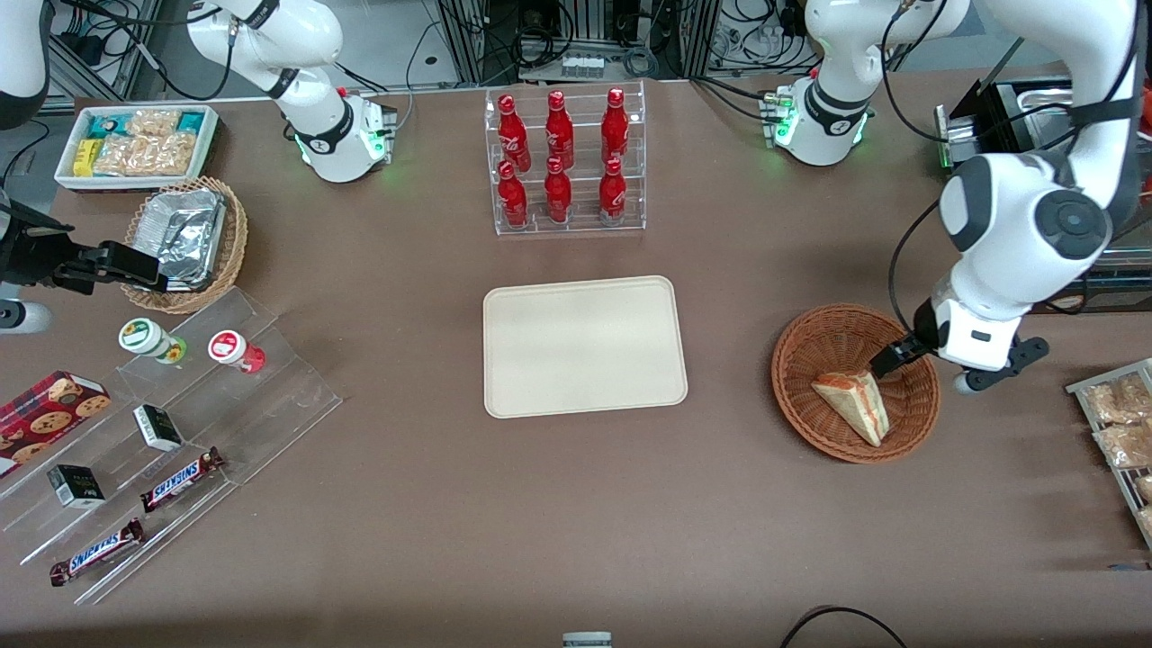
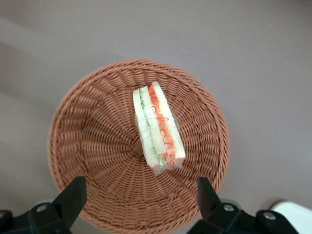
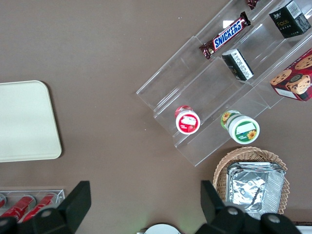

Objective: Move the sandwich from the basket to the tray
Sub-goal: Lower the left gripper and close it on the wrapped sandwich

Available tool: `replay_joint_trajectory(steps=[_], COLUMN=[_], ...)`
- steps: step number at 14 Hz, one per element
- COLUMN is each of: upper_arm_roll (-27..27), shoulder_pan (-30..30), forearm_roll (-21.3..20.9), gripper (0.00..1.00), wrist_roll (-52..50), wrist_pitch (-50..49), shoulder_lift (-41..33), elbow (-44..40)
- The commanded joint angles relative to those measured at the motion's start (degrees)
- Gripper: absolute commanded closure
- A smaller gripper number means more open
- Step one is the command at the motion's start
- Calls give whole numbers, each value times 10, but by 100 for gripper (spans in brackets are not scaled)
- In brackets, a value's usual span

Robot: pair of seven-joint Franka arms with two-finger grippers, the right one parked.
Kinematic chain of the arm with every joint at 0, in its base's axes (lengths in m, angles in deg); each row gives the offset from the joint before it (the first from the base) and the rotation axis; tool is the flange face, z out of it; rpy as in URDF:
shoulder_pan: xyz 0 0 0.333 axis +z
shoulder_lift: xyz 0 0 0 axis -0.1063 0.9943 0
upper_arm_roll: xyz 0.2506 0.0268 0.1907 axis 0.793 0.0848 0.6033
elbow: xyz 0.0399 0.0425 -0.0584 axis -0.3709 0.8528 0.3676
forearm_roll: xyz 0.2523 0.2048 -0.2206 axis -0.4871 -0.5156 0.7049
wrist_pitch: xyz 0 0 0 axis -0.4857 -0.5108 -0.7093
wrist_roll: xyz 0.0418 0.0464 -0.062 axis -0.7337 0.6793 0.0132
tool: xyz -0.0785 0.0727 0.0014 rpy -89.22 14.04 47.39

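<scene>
One sandwich (image 2: 158, 129) in basket (image 2: 92, 141), claw (image 2: 139, 197) over it.
Claw fingers (image 2: 72, 195) spread wide, nothing held, hovering above basket rim w/ sandwich between them lower down. Tray (image 1: 583, 346) bare mid-counter (image 1: 576, 504), well apart from basket.

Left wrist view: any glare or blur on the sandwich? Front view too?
Left wrist view: sandwich sharp in the basket, only faint sheen on its wrap, open gripper above the rim. Front view: evenly lit; no dim band crosses the tray, and glare sits on the foil container.
</scene>
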Motion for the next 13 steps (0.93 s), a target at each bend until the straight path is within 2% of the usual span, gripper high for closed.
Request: replay_joint_trajectory(steps=[1, 11, 13], upper_arm_roll=[-1, -1, -2], shoulder_pan=[-4, -9, -9], forearm_roll=[8, 6, 6], gripper=[0, 0, 3], wrist_roll=[-38, -71, -71], wrist_pitch=[59, 152, 168], shoulder_lift=[15, 94, 112], elbow=[27, 26, 23])
